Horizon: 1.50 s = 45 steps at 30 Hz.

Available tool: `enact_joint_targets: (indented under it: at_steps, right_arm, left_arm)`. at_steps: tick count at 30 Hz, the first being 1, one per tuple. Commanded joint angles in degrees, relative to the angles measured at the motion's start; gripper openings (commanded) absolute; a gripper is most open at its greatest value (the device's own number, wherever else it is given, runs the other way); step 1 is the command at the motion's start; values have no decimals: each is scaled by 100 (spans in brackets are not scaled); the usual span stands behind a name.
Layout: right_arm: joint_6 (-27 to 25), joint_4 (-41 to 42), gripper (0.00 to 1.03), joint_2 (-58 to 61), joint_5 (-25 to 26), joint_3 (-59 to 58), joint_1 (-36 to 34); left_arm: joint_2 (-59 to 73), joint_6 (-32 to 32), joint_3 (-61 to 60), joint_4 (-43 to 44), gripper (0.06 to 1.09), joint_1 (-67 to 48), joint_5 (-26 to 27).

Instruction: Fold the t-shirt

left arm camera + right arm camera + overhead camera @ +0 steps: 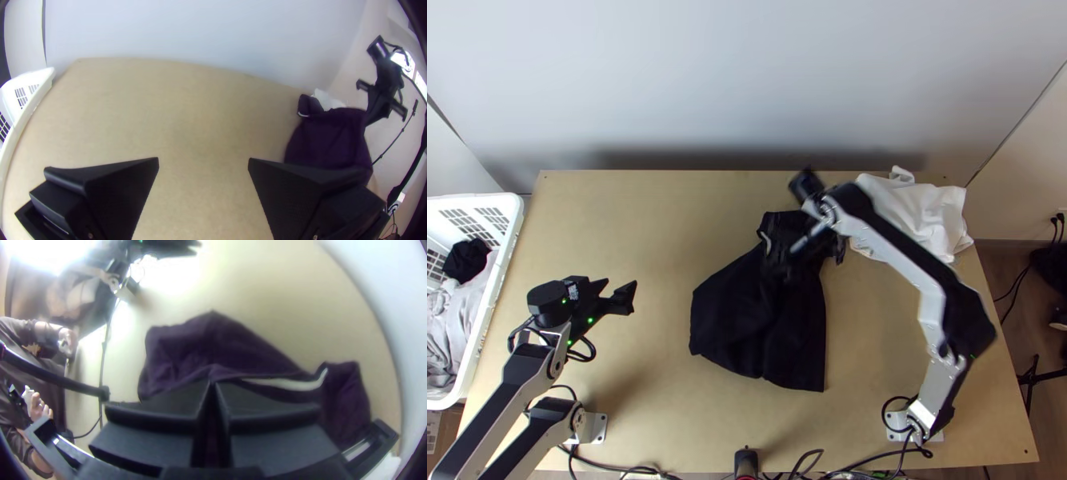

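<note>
On the middle of the table [651, 240], the dark t-shirt [747, 320] lies unevenly spread, rumpled toward its far end. The right gripper [777, 272] pinches a fold between its fingers; the left gripper [621, 282], well apart, has fingers spread.

The t-shirt [791, 348] is black; the cloth [923, 212] white; the table [635, 240] tan; the basket [494, 292] white.
</note>
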Motion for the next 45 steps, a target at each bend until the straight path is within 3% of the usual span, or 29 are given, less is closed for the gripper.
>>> enact_joint_targets:
  at_steps: [1, 4, 10, 14, 19, 26, 30, 40, 45]
  right_arm:
    - [952, 637, 3, -686, -158, 1364, 47]
    - [1540, 1322, 3, -484, -140, 1716, -76]
    - [2200, 1410, 3, 597, 18, 2463, -489]
    - [2578, 1542, 3, 1282, 457, 2850, -708]
    - [3061, 2227, 3, 1168, 1117, 2850, -823]
    - [3175, 3475, 3, 940, 2285, 2885, -1104]
    - [3377, 3651, 3, 1116, 2558, 2964, -1543]
    - [3421, 3713, 3, 1045, 2839, 2542, -1904]
    - [3412, 3678, 3, 887, 2839, 2340, -1825]
  left_arm:
    - [-29, -26, -18, -11, 104, -15, -2]
    - [-20, -88, -10, 7, 104, -85, -11]
    - [-37, -158, 87, -20, 104, -155, -20]
    - [-169, -158, 69, -160, 104, -155, -20]
    - [-240, -185, 96, -195, 104, -155, -20]
    - [-257, -246, 87, -186, 104, -296, -20]
    - [-266, -308, 17, -169, 104, -428, -20]
    - [-301, -404, 34, -239, 104, -841, 15]
    - [525, -1037, 210, -652, 104, -1166, 51]
